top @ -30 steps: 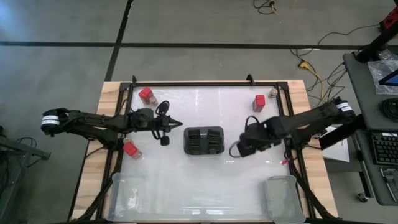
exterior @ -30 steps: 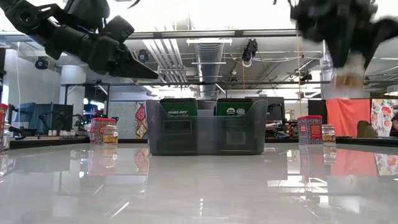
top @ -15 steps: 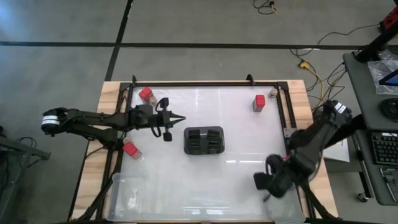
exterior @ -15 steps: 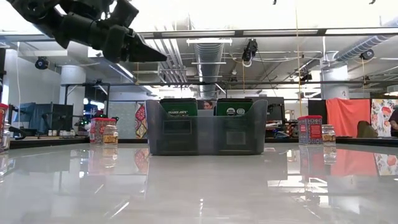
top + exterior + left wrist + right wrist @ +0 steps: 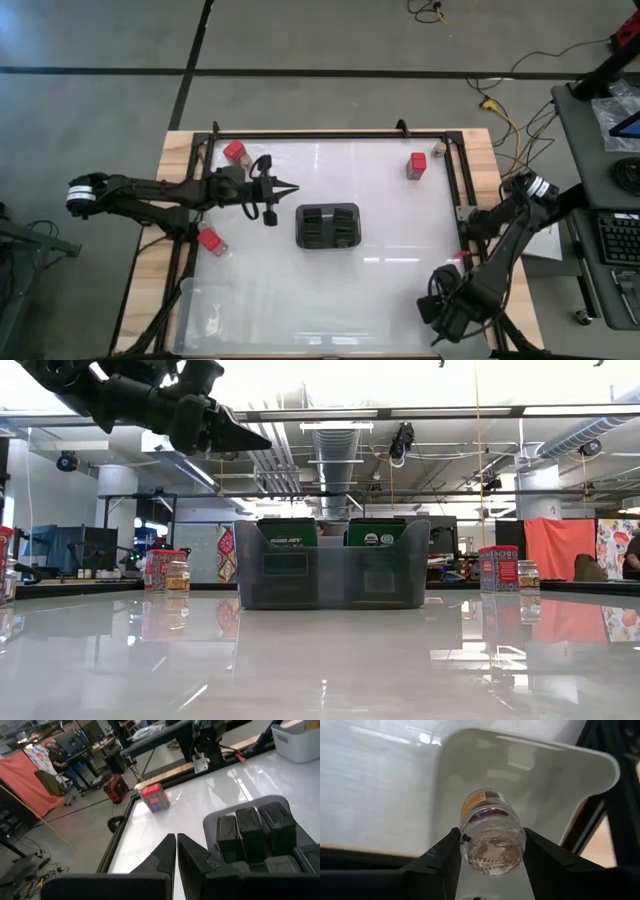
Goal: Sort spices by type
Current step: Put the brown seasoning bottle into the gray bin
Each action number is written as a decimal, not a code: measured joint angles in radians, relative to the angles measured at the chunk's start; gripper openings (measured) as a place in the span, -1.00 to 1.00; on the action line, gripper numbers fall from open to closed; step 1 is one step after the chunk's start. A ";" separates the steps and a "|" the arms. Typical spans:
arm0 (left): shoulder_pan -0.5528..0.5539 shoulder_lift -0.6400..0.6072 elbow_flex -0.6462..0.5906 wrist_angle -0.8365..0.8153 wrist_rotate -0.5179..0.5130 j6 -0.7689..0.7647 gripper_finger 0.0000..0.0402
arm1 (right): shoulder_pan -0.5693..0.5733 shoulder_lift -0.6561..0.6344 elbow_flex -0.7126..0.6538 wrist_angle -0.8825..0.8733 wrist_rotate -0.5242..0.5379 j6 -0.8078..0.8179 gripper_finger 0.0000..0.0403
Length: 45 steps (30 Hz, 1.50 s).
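Round jar (image 5: 492,832) clamped between right gripper (image 5: 490,851) fingers, hanging over the clear bin (image 5: 555,780). Risk: released off-centre, it strikes the bin wall and rolls out. Left gripper (image 5: 285,188) closed, empty, above table left of the slotted holder (image 5: 328,226).

Red spice boxes (image 5: 417,164), dark grey holder (image 5: 328,226), clear jar (image 5: 491,836) with perhaps an orange label.
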 joint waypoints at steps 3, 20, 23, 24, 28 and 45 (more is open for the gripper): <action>0.000 0.000 0.000 0.014 0.006 -0.022 -0.99 | 0.017 0.000 -0.042 0.027 -0.003 -0.002 -0.14; 0.000 0.000 -0.001 0.008 0.008 -0.086 -0.99 | 0.030 -0.002 -0.252 0.353 -0.009 0.010 -0.13; 0.000 0.000 -0.001 0.007 0.008 -0.086 -0.99 | 0.030 -0.002 -0.253 0.353 -0.034 0.014 -0.12; 0.000 0.000 -0.001 0.006 0.008 -0.086 -0.99 | 0.030 -0.002 -0.253 0.353 -0.036 0.014 -0.11; 0.000 0.000 -0.002 -0.006 0.008 -0.086 -0.99 | 0.023 -0.002 -0.253 0.353 -0.061 0.008 -0.02; 0.000 0.051 -0.003 -0.011 0.009 -0.062 -0.99 | -0.084 -0.219 -0.035 -0.103 0.138 -0.046 0.55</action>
